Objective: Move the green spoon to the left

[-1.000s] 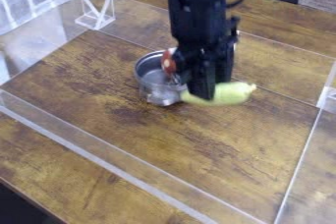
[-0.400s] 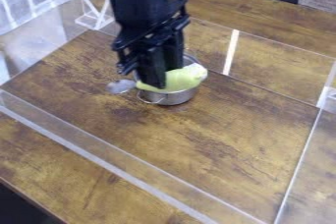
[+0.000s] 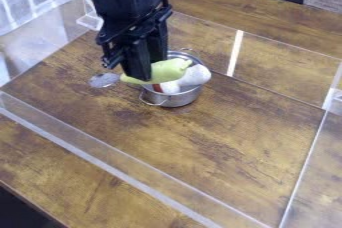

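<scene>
The green spoon [image 3: 166, 71] hangs level in the air, its yellow-green handle pointing right over the steel pot [image 3: 178, 94] and its small silver bowl sticking out to the left. My black gripper [image 3: 132, 70] points straight down and is shut on the spoon near the middle of its length. The spoon sits just above the pot's left rim and clear of the wooden table [image 3: 201, 152].
A toy mushroom [image 3: 197, 75] with a white stem and a red cap lies inside the pot. A low clear plastic wall [image 3: 120, 170] fences the wooden work area at the front and right. A clear stand [image 3: 94, 14] is at the back left.
My gripper has carried the spoon leftward and slightly away, from the pot's right side across to its left rim. The pot has stayed put.
</scene>
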`<control>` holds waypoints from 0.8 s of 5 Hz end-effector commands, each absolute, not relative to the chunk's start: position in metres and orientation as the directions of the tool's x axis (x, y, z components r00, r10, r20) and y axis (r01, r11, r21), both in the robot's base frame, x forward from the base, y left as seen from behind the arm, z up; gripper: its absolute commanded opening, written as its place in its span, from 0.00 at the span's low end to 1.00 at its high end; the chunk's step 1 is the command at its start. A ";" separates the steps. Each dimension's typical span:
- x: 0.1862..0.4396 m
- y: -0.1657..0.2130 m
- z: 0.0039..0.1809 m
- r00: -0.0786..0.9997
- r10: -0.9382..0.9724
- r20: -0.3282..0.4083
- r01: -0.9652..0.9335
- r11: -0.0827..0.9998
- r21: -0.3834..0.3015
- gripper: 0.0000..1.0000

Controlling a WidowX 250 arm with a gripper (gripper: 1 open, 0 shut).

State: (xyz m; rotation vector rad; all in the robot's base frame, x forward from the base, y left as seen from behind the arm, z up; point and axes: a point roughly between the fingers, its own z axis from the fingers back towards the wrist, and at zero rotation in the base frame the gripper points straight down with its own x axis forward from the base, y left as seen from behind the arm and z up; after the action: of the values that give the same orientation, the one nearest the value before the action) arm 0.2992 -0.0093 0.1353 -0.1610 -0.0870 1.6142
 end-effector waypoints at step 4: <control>0.294 0.042 0.132 0.013 0.999 0.029 -0.976 0.019 -0.218 0.00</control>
State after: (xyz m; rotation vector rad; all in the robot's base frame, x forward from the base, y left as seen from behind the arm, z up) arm 0.2936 0.0354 0.1158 -0.1178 -0.1408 1.5418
